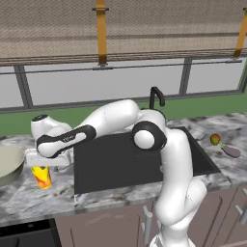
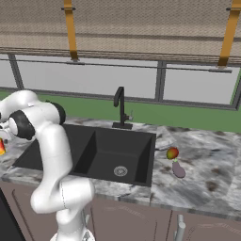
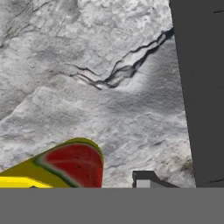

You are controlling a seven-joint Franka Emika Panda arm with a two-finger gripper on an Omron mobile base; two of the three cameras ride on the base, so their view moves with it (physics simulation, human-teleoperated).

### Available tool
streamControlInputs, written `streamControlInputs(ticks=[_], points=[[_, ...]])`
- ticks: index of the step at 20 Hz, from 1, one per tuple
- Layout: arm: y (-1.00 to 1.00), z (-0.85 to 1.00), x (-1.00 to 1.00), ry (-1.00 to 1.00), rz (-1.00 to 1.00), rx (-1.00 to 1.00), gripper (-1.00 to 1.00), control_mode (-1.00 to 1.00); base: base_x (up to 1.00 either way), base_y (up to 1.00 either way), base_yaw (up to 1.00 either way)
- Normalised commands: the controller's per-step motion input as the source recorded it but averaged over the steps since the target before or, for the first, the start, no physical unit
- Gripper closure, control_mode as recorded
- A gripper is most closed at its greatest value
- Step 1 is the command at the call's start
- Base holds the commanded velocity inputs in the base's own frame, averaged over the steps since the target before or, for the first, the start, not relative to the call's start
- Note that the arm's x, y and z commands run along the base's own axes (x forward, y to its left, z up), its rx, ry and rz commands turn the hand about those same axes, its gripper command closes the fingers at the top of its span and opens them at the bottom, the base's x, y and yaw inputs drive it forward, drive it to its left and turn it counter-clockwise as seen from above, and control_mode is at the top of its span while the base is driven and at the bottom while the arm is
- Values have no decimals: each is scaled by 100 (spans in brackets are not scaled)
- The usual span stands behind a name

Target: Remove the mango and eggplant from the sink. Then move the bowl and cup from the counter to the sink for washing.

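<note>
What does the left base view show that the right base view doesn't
Left base view alone: the bowl at the left edge of the counter, and the whole cup standing under the gripper. Right base view alone: the drain in the sink floor. Both: the sink, the faucet, and the mango and eggplant lying close together on the counter beyond the sink's right rim.

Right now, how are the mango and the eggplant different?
The mango is round and red with yellow-green, while the eggplant is longer and pale purple-grey. The mango sits farther back on the counter, and the eggplant lies nearer the front edge. Both are small, close together, and already out of the sink, on its right side.
</note>
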Motion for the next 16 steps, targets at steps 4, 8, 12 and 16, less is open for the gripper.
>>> streamControlInputs(ticks=[4, 8, 12, 16], points=[[-21, 0, -12, 0, -9, 0, 100, -100, 0, 0, 0], [-34, 11, -11, 0, -12, 0, 100, -100, 0, 0, 0], [-47, 9, -11, 0, -9, 0, 100, -100, 0, 0, 0], [-47, 11, -7, 0, -9, 0, 100, -100, 0, 0, 0]])
